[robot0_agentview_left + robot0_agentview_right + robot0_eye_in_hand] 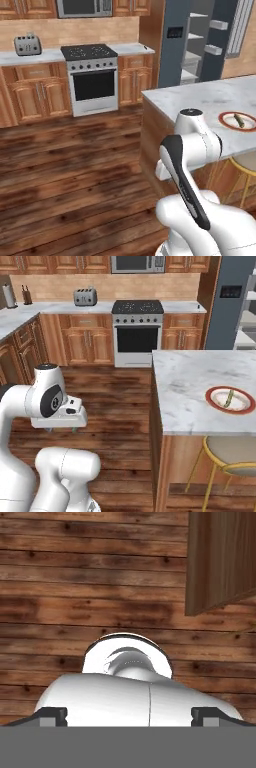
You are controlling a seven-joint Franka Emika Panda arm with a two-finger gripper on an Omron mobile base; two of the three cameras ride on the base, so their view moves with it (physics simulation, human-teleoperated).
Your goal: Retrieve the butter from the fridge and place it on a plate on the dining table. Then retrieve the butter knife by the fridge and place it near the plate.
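With the butter lying on the plate, the wide-open, empty gripper (aimed floorward) should approach the butter knife by the far fridge squarely.

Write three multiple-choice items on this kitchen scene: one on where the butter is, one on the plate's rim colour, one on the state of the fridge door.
1. Where does the butter lie?
A. on the stove
B. on the plate, on the dining table
C. on the floor

2. What colour is the plate's rim?
A. blue
B. green
C. red-orange

3. How does the fridge stand?
A. door open, shelves showing
B. door shut
C. tipped over

Answers:
1 B: the olive-yellow stick rests across the plate's cream centre in both base views.
2 C: a red-orange ring runs round the cream centre.
3 A: the pale shelves inside show in the left base view, with the door swung aside.
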